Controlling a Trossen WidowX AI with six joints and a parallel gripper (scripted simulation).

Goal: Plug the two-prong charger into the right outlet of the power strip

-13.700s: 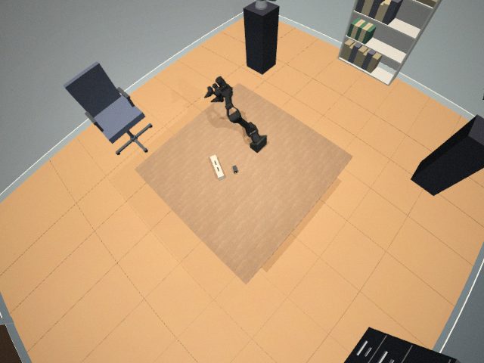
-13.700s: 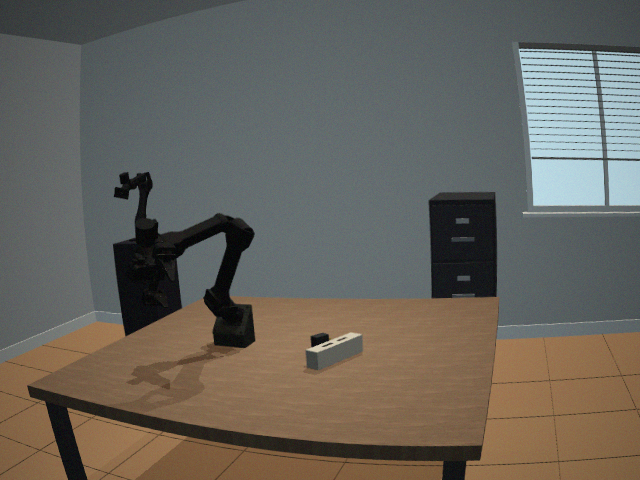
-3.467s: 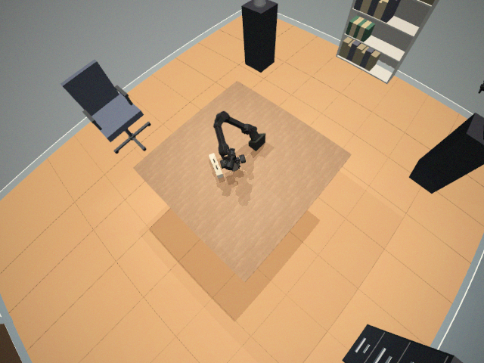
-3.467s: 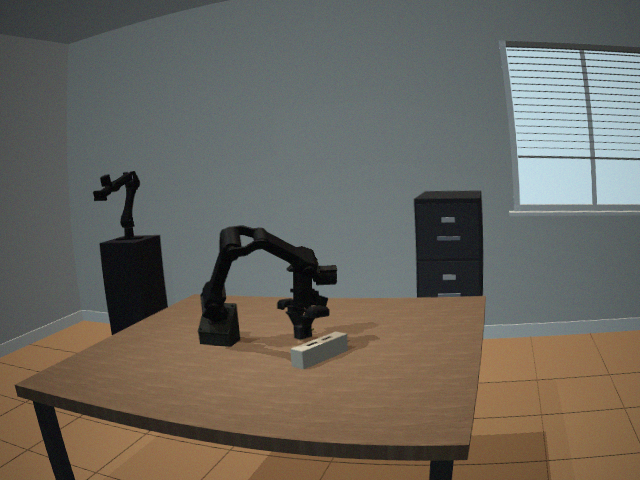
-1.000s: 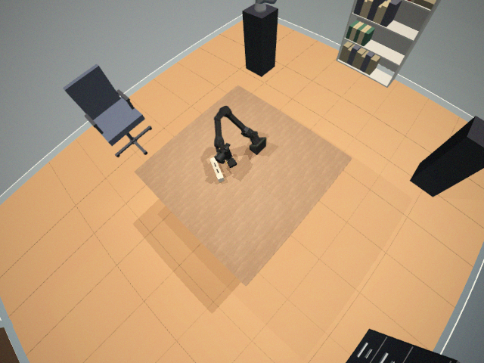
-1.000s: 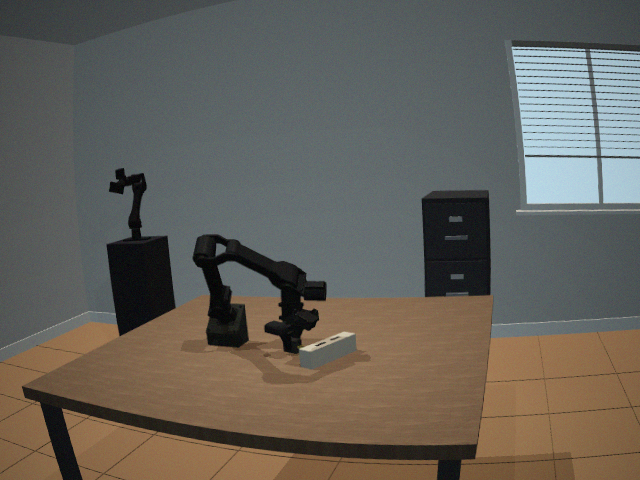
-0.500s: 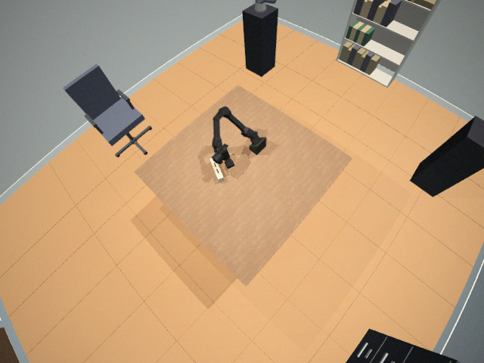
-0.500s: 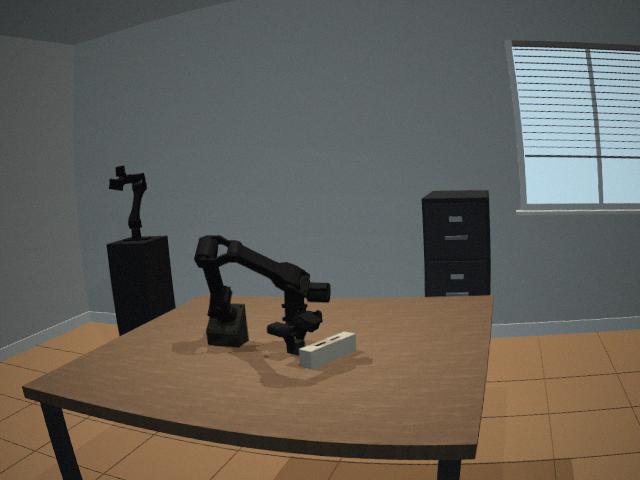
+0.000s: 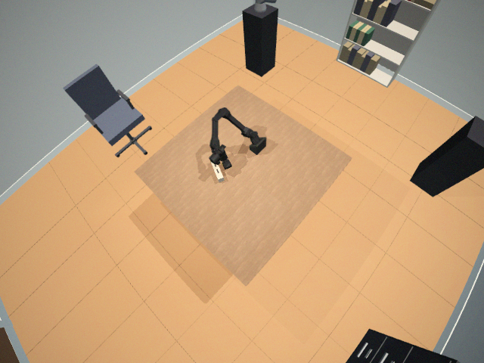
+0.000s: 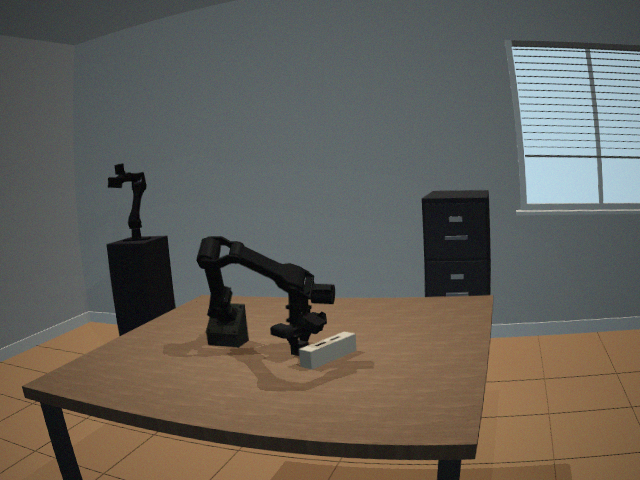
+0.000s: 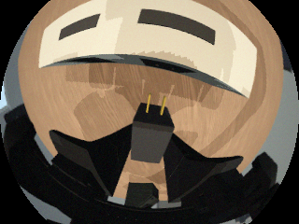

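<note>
The power strip [image 9: 219, 175] [image 10: 332, 352] [image 11: 122, 35] is a long pale block on the table. In the wrist view its top face shows two dark slots, and its shaded side face shows two dark patches. My gripper [image 10: 296, 345] [image 11: 149, 129] is shut on the charger [image 11: 151, 142], a dark grey block with two gold prongs [image 11: 149, 104] [image 11: 163, 105] pointing away from the fingers, towards the strip's side. The prongs are outside the strip, with table visible between them. In the exterior view the gripper is low beside the strip's left end, where the charger cannot be made out.
The wooden table [image 9: 249, 218] [image 10: 206, 392] carries the arm's base [image 9: 258, 145] [image 10: 227, 330], set back from the strip. An office chair [image 9: 117, 117], dark pedestals and a bookshelf [image 9: 385, 47] stand away from the table. A filing cabinet [image 10: 455, 248] stands behind it.
</note>
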